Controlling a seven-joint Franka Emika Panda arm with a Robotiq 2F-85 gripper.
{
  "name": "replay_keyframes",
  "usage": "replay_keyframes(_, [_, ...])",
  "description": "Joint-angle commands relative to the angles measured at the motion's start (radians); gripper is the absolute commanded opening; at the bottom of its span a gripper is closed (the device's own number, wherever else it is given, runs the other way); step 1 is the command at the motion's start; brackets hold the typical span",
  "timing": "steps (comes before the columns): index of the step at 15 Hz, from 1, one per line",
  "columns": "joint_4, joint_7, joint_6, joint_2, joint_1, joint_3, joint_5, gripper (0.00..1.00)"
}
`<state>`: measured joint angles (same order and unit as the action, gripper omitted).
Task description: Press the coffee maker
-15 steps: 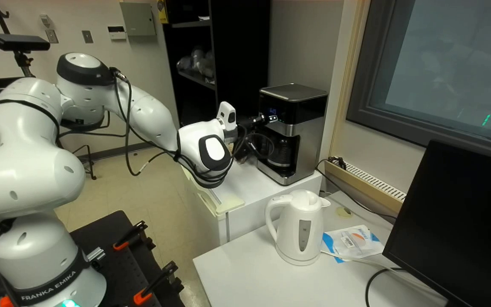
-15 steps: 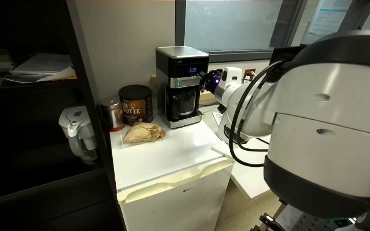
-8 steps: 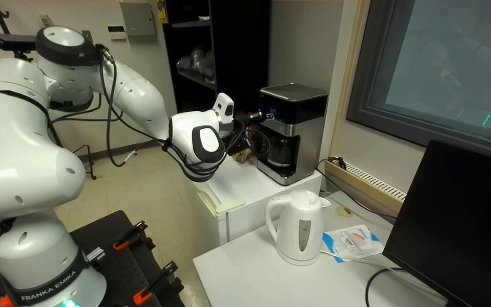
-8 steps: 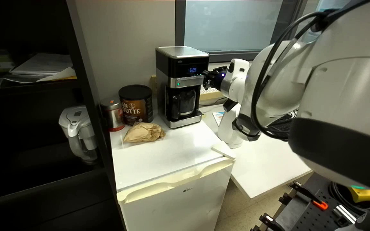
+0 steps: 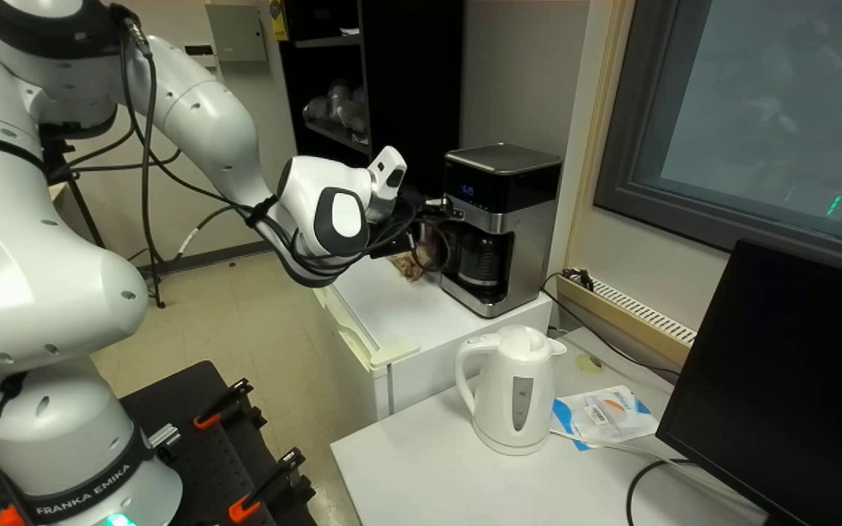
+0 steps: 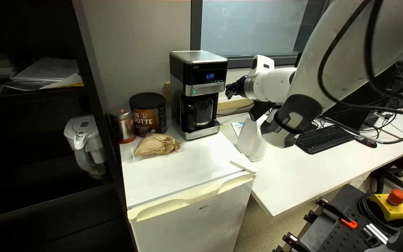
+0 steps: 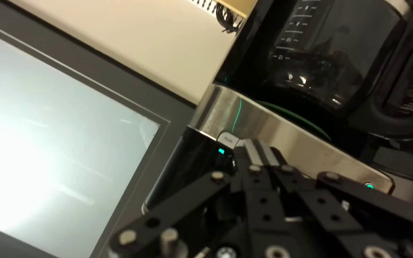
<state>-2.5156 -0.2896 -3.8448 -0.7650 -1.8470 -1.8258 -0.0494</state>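
The gripper (image 7: 260, 152) of a white Franka arm (image 5: 209, 139), fingertips pressed together, points at the front of a coffee maker (image 6: 198, 91); the wrist view shows the tips across the edge of its silver band (image 7: 307, 148), just beside a small grey button (image 7: 228, 139) (its lettering too blurred to read), though whether they touch cannot be told. The black-and-silver machine stands upright atop a white mini fridge (image 6: 191, 227), its blue display (image 6: 210, 76) lit at 6:29 above a glass carafe (image 6: 204, 111). A dark-framed window (image 6: 250, 28) is set in the wall behind. In an exterior view, a brown can (image 6: 148, 115) with a black lid stands just beside the machine, with a metal canister (image 6: 124, 127) next to it and a crumpled paper bag (image 6: 157, 144) in front. A black shelf unit (image 6: 40, 213) flanks the fridge, a pitcher (image 6: 84, 136) on one of its shelves. Past the fridge's opposite side, a white kettle (image 5: 514, 394) stands on a white desk (image 5: 421, 475), near a blue-and-white packet (image 5: 604, 413) and a dark monitor (image 5: 794, 380). A keyboard (image 6: 324, 138) lies farther along the desk, and a yellow box (image 6: 394, 211) with a red button (image 6: 397, 197) sits on a black perforated board (image 6: 348, 241) below.
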Motion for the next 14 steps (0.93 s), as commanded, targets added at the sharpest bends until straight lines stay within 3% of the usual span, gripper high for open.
replay_keyframes(1, [-0.029,0.082,0.216,0.23,0.076,0.05,-0.084,0.03])
replay_keyframes(5, [-0.001,0.099,0.518,0.379,0.151,0.111,-0.161,0.03])
replay_keyframes(9, [0.035,0.217,0.844,0.507,0.244,0.164,-0.101,0.03])
replay_keyframes(10, [0.05,0.204,0.919,0.537,0.248,0.169,-0.141,0.03])
replay_keyframes(14, [0.116,0.28,1.226,0.641,0.308,0.205,-0.127,0.03])
